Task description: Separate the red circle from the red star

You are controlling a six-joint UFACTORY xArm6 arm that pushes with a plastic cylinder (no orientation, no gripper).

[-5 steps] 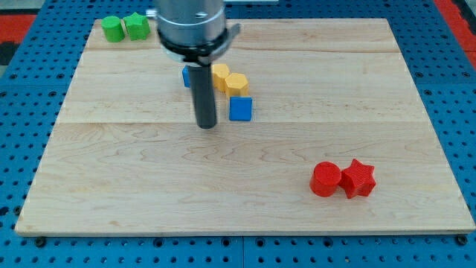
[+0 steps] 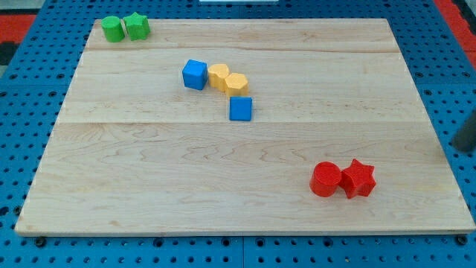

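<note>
The red circle [image 2: 326,179] and the red star [image 2: 358,179] sit side by side and touching near the board's lower right, circle on the left. My tip [image 2: 462,151] shows only as a dark blurred shape at the view's right edge, off the board, to the right of and slightly above the red star. It touches no block.
A blue cube [image 2: 195,74], two yellow blocks [image 2: 219,75] [image 2: 236,83] and a second blue cube [image 2: 240,109] cluster at upper centre. A green circle [image 2: 113,29] and green star [image 2: 137,26] sit at the top left. The wooden board [image 2: 149,179] lies on a blue pegboard.
The rod has left the board's upper centre beside the blue and yellow blocks and now shows at the right edge. No block has moved.
</note>
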